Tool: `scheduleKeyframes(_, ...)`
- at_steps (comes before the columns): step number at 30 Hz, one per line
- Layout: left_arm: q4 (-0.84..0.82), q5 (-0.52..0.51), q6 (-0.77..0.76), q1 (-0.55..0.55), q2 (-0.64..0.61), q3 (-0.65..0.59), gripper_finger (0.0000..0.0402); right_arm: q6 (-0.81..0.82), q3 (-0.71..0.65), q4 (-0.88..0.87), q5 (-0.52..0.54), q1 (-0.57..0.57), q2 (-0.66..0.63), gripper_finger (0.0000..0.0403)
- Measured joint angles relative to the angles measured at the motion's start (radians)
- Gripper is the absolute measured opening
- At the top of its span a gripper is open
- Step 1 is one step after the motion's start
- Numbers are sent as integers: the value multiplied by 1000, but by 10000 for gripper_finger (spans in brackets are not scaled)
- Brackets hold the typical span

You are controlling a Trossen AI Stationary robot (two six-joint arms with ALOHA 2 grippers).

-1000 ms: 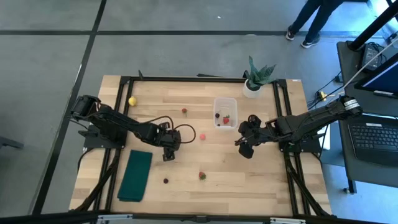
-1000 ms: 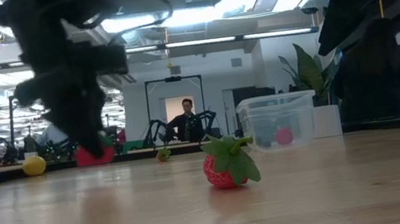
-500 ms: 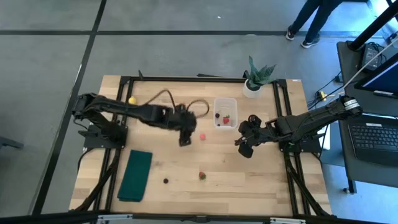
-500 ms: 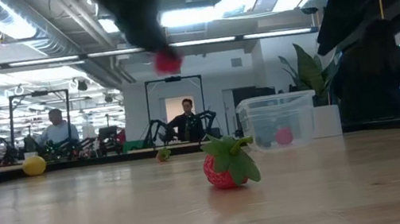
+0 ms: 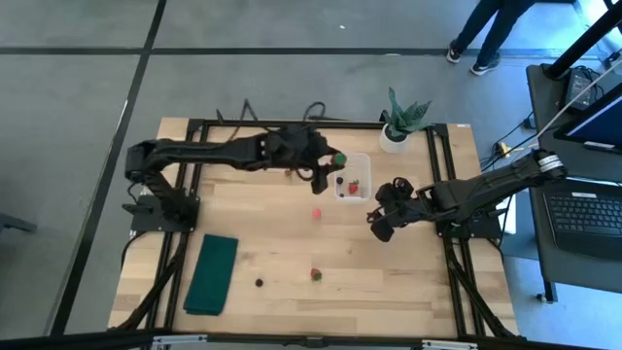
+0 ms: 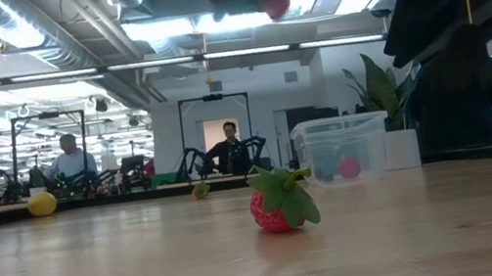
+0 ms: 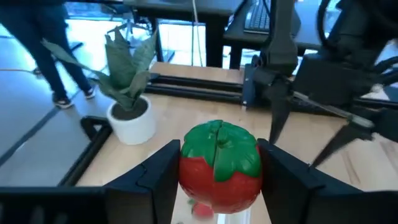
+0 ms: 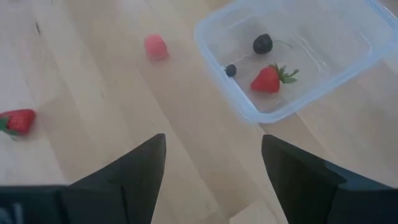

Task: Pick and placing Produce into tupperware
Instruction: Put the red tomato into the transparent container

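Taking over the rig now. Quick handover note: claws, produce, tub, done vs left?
Left claw: shut on a red tomato with a green top, raised at the near-left edge of the tupperware.
Right claw: open, empty, waiting right of the tub.
Done: in the tub are one strawberry and two dark berries.
Left: release the held tomato into the tub. On the table: pink piece, another strawberry, dark berry, yellow piece near the far left edge.
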Motion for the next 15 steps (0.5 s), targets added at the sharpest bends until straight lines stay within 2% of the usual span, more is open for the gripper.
scheduleKeyframes(5, 30, 65, -5, 8, 138, -2, 180, 1, 0, -13, 1, 12, -56, 267)
scheduleKeyframes(10, 162, 146, -52, 8, 268, -2, 183, 2, 0, -6, 3, 12, -109, 267)
scheduleKeyframes(15, 203, 151, -82, 17, 351, -3, 182, 2, 0, -5, 3, 12, -134, 267)
